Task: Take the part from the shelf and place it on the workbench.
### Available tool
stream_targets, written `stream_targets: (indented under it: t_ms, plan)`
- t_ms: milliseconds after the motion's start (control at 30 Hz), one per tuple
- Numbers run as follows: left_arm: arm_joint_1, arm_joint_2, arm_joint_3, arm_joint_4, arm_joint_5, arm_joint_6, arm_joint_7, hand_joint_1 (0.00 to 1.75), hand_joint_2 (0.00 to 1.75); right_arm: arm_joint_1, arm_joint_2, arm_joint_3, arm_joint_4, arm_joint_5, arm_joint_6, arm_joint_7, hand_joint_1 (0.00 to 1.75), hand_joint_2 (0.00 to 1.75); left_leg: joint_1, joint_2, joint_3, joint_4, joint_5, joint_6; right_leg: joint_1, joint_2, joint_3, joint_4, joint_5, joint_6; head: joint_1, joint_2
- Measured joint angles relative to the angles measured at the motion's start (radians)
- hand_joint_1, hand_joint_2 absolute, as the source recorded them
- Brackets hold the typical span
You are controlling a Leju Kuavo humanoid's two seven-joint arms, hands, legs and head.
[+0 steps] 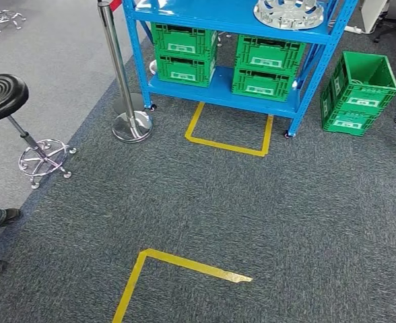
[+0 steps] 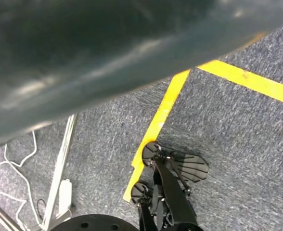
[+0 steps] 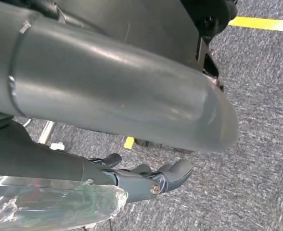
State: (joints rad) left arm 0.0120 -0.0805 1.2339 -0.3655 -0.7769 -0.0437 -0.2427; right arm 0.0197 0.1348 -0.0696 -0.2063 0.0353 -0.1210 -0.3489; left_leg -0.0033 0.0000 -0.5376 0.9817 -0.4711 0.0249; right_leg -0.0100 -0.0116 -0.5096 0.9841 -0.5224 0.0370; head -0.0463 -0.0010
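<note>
A: Where's the part [image 1: 289, 13] sitting?
B: On the blue shelf [image 1: 221, 92], above green crates [image 1: 185, 43]; their white labels are looking unreadable.
A: Fingers?
B: Right hand [image 3: 147, 180] is hanging loosely curled, holding nothing. Left, can't tell.

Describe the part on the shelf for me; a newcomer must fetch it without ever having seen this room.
Find the blue shelf behind the yellow floor tape. On its upper level, above the right-hand green crates, lies the silver part. It is a round, shiny, spoked disc, unlike the boxy green crates around it.

part [image 1: 289, 13]: silver spoked wheel cover | lying flat | blue shelf [image 1: 226, 17] upper level, right side
</note>
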Motion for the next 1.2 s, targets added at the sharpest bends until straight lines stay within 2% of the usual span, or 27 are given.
stream_targets:
  t_ms: [33,67,133,167,200,233,300,333,367,400,467,533,633,667,733,800,833,900,967,1200]
  plan:
    - [0.000,-0.001,0.001,-0.001,-0.003,0.000,0.000,0.00,0.00,-0.001,0.000,0.000,0.001,-0.001,0.003,-0.001,0.00,0.00,0.003,0.002,0.006,-0.011,0.005,0.005,0.001,0.003,-0.011,0.023,-0.015,0.002,0.002,0.000]
    - [-0.001,-0.003,0.001,-0.002,-0.005,0.000,0.000,0.00,0.00,-0.001,0.000,-0.001,0.001,-0.002,0.005,-0.001,0.00,0.00,0.007,0.004,0.010,-0.020,0.009,0.009,0.001,0.005,-0.034,0.069,-0.041,0.003,0.003,0.000]
    - [-0.002,-0.003,0.002,-0.003,-0.009,-0.001,0.000,0.00,0.00,-0.001,-0.001,-0.003,0.003,-0.003,0.008,-0.001,0.00,0.00,0.006,0.009,0.011,-0.022,0.009,0.011,-0.002,0.009,-0.104,0.206,-0.099,0.007,0.004,0.000]
    - [-0.002,-0.004,0.003,-0.004,-0.010,-0.001,0.000,0.00,0.00,0.000,-0.001,-0.004,0.004,-0.004,0.009,-0.001,0.00,0.00,0.006,0.011,0.011,-0.022,0.008,0.010,-0.003,0.010,-0.135,0.261,-0.115,0.009,0.004,0.000]
    - [-0.002,-0.004,0.004,-0.005,-0.012,-0.001,0.000,0.00,0.00,0.000,-0.002,-0.004,0.005,-0.004,0.010,-0.001,0.00,0.00,0.007,0.014,0.012,-0.022,0.007,0.009,-0.004,0.009,-0.151,0.283,-0.110,0.012,0.004,0.000]
    - [-0.002,-0.006,0.006,-0.006,-0.014,-0.002,0.000,0.00,0.00,0.001,-0.003,-0.005,0.005,-0.004,0.010,-0.001,0.00,0.00,0.008,0.016,0.014,-0.021,0.005,0.005,-0.007,0.008,-0.145,0.262,-0.085,0.014,0.004,0.000]
    - [-0.001,-0.009,0.011,-0.006,-0.017,-0.005,0.000,0.00,0.00,0.001,-0.005,-0.005,0.006,-0.004,0.010,-0.001,0.00,0.00,0.012,0.020,0.021,-0.015,-0.003,-0.007,-0.012,-0.008,-0.086,0.132,-0.011,0.020,0.005,0.000]
    - [-0.001,-0.009,0.013,-0.007,-0.017,-0.006,0.000,0.00,0.00,0.000,-0.006,-0.005,0.006,-0.004,0.011,-0.001,0.00,0.00,0.011,0.022,0.022,-0.009,-0.009,-0.015,-0.014,-0.016,-0.057,0.070,0.012,0.019,0.007,0.000]
    - [-0.001,-0.008,0.015,-0.008,-0.018,-0.007,0.000,0.00,0.00,-0.002,-0.006,-0.005,0.006,-0.004,0.012,-0.001,0.00,0.00,0.009,0.023,0.022,-0.003,-0.013,-0.022,-0.014,-0.022,-0.036,0.031,0.022,0.015,0.007,0.000]
    - [-0.001,-0.008,0.017,-0.009,-0.018,-0.006,0.000,0.00,0.00,-0.004,-0.006,-0.005,0.006,-0.004,0.012,-0.001,0.00,0.00,0.007,0.025,0.022,0.001,-0.017,-0.028,-0.013,-0.024,-0.028,0.018,0.019,0.008,0.007,0.000]
    - [-0.002,-0.007,0.019,-0.011,-0.021,-0.005,-0.001,0.00,0.00,-0.005,-0.006,-0.006,0.007,-0.004,0.011,0.000,0.00,0.00,0.005,0.027,0.023,0.001,-0.018,-0.035,-0.011,-0.014,-0.028,0.020,0.019,-0.005,0.006,0.000]
    - [-0.002,-0.008,0.021,-0.012,-0.025,-0.004,-0.001,0.00,0.00,-0.003,-0.006,-0.006,0.007,-0.003,0.001,0.003,0.00,0.00,0.006,0.028,0.025,-0.001,-0.017,-0.031,-0.012,-0.010,-0.029,0.020,0.022,-0.007,0.005,0.000]
    - [-0.002,-0.008,0.025,-0.014,-0.028,-0.003,0.000,0.00,0.00,-0.004,-0.006,-0.007,0.009,-0.002,-0.014,0.007,0.00,0.00,0.006,0.028,0.025,-0.002,-0.017,0.007,-0.010,-0.008,-0.029,0.020,0.021,-0.009,0.004,0.000]
    - [-0.003,-0.008,0.026,-0.014,-0.028,-0.003,-0.001,0.00,0.00,-0.004,-0.006,-0.007,0.009,-0.001,-0.016,0.008,0.00,0.00,0.006,0.028,0.025,-0.002,-0.017,0.016,-0.009,-0.008,-0.029,0.020,0.020,-0.011,0.004,0.000]
    - [-0.002,-0.008,0.026,-0.015,-0.029,-0.002,0.000,0.00,0.00,-0.004,-0.006,-0.007,0.009,-0.001,-0.018,0.010,0.00,0.00,0.006,0.028,0.025,-0.002,-0.016,0.020,-0.005,-0.008,-0.028,0.020,0.017,-0.015,0.004,0.000]
    - [-0.002,-0.009,0.026,-0.015,-0.029,-0.002,0.000,0.00,0.00,-0.004,-0.006,-0.008,0.009,-0.001,-0.019,0.011,0.00,0.00,0.008,0.028,0.025,-0.002,-0.015,0.012,-0.003,-0.008,-0.027,0.021,0.016,-0.018,0.004,0.000]
    - [-0.002,-0.009,0.026,-0.015,-0.029,-0.002,0.000,0.00,0.00,-0.004,-0.006,-0.008,0.009,-0.001,-0.019,0.011,0.00,0.00,0.009,0.028,0.025,-0.003,-0.014,0.001,-0.002,-0.008,-0.028,0.021,0.015,-0.018,0.004,0.000]
    - [-0.002,-0.010,0.026,-0.014,-0.029,-0.002,0.000,0.00,0.00,-0.004,-0.006,-0.009,0.009,-0.001,-0.019,0.011,0.00,0.00,0.013,0.028,0.025,-0.005,-0.014,-0.030,0.000,-0.008,-0.028,0.022,0.015,-0.020,0.004,0.000]
    - [-0.002,-0.010,0.026,-0.015,-0.029,-0.002,0.000,0.00,0.00,-0.004,-0.006,-0.009,0.010,-0.001,-0.019,0.011,0.00,0.00,0.015,0.028,0.025,-0.007,-0.014,-0.050,0.001,-0.009,-0.028,0.022,0.014,-0.021,0.004,0.000]
    - [-0.002,-0.011,0.027,-0.015,-0.030,-0.002,0.000,0.00,0.00,-0.004,-0.006,-0.010,0.012,-0.001,-0.019,0.011,0.00,0.00,0.011,0.028,0.024,-0.004,-0.016,-0.053,-0.003,-0.009,-0.027,0.021,0.016,-0.019,0.005,0.000]
